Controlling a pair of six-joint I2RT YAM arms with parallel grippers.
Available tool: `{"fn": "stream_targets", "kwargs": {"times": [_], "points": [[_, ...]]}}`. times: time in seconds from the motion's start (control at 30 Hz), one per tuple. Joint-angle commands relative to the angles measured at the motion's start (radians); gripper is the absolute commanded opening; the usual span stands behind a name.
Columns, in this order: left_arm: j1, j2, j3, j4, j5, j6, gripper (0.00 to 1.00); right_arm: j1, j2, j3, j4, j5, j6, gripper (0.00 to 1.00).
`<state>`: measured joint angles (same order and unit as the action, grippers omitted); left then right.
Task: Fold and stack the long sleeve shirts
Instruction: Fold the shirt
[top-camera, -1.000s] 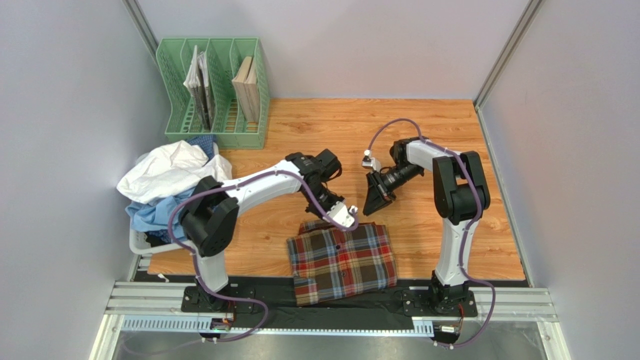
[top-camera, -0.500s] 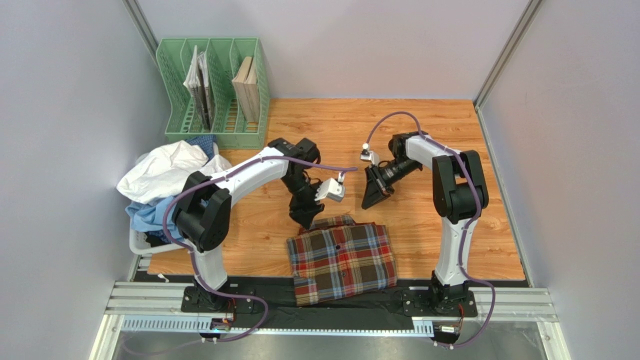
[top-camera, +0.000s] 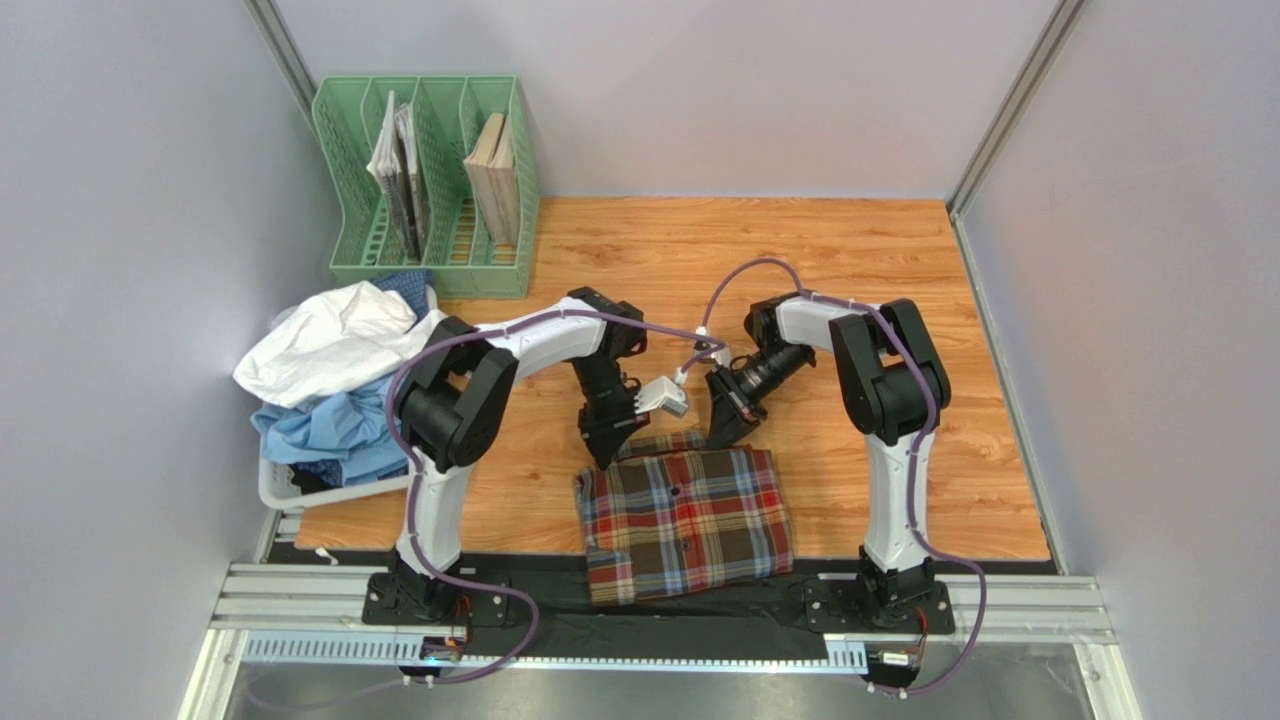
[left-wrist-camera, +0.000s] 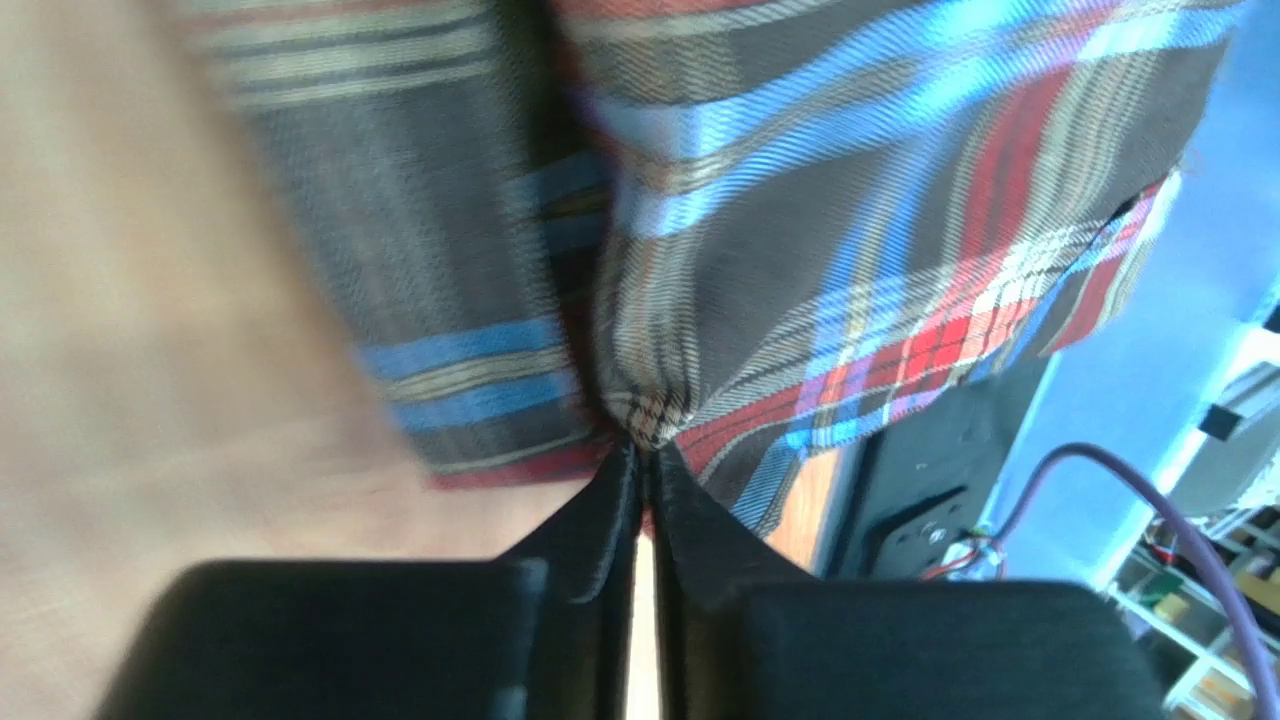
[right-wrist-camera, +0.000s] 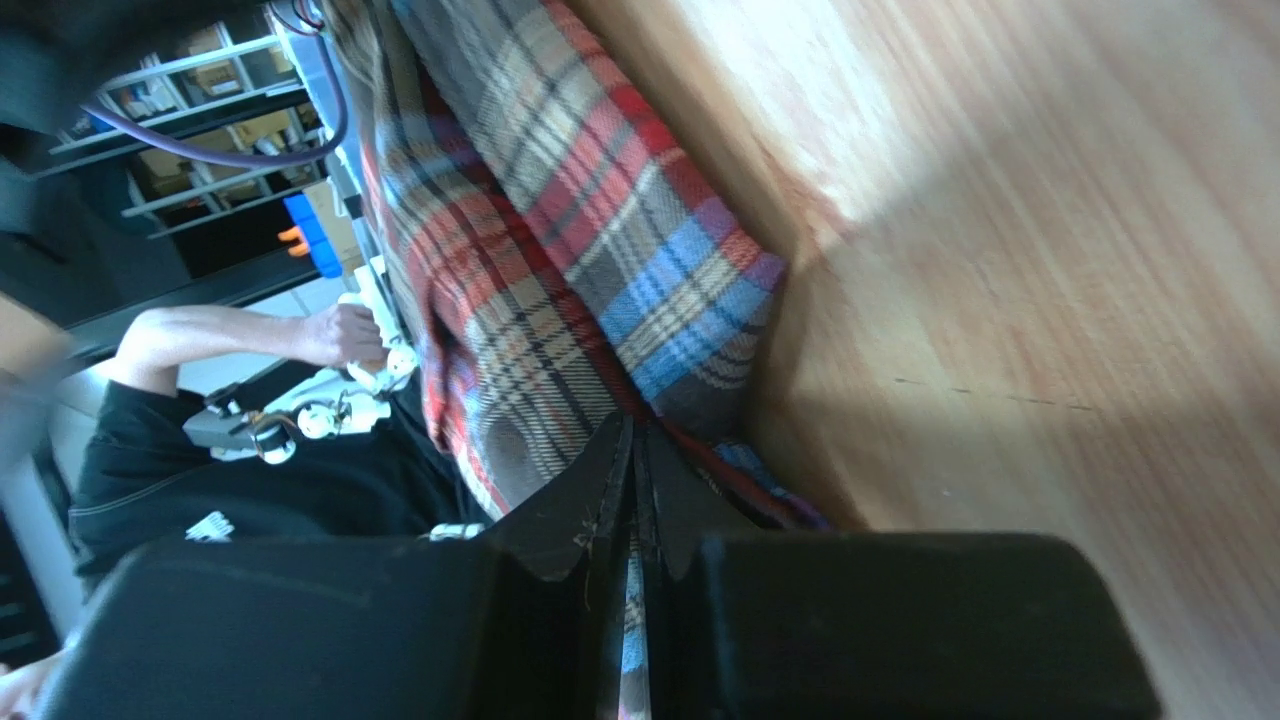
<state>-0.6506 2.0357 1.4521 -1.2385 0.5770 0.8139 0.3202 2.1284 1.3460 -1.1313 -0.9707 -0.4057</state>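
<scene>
Wooden tabletop (top-camera: 902, 270), walled on 3 sides. At the far edge of the tartan shirt (top-camera: 684, 518), the left gripper (left-wrist-camera: 643, 447) is pinched on cloth, and the right gripper (right-wrist-camera: 631, 438) likewise, just beside it. Both have moved since 1 second ago. The shirt lies folded at the table's near edge, with wood running beyond to the back wall. The white and blue shirts (top-camera: 338, 375) are heaped at the left edge.

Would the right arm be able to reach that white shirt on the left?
Probably not now: the white shirt lies beyond the left arm, and the right gripper is shut on the tartan shirt.
</scene>
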Motion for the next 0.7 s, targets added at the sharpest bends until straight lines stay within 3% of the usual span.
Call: {"fn": "stream_targets", "kwargs": {"times": [0.0,0.13,0.27,0.33,0.37,0.47,0.57,0.67], "points": [[0.08,0.052,0.122,0.04,-0.064,0.013,0.0,-0.006,0.007,-0.011,0.028,-0.006,0.013,0.08],[0.146,0.078,0.258,0.042,-0.068,0.048,0.0,-0.007,0.005,-0.016,0.028,-0.016,0.027,0.08],[0.125,-0.005,0.226,-0.031,0.05,0.2,0.02,0.0,-0.022,-0.053,0.028,-0.045,0.039,0.07],[0.088,-0.084,0.148,-0.065,0.075,0.318,0.1,0.0,-0.047,-0.057,0.012,-0.052,0.038,0.07],[0.08,-0.116,0.122,-0.065,0.089,0.346,0.25,0.002,-0.059,-0.045,-0.001,-0.057,0.036,0.07],[0.078,-0.247,0.041,0.057,0.106,0.369,0.46,-0.004,-0.119,-0.009,-0.002,-0.049,0.068,0.07],[0.066,-0.304,0.036,0.137,0.141,0.387,0.54,-0.001,-0.162,0.022,0.092,-0.051,0.192,0.08],[0.02,-0.27,0.088,0.151,0.11,0.406,0.54,0.016,-0.147,0.07,0.153,-0.031,0.254,0.08]]}}
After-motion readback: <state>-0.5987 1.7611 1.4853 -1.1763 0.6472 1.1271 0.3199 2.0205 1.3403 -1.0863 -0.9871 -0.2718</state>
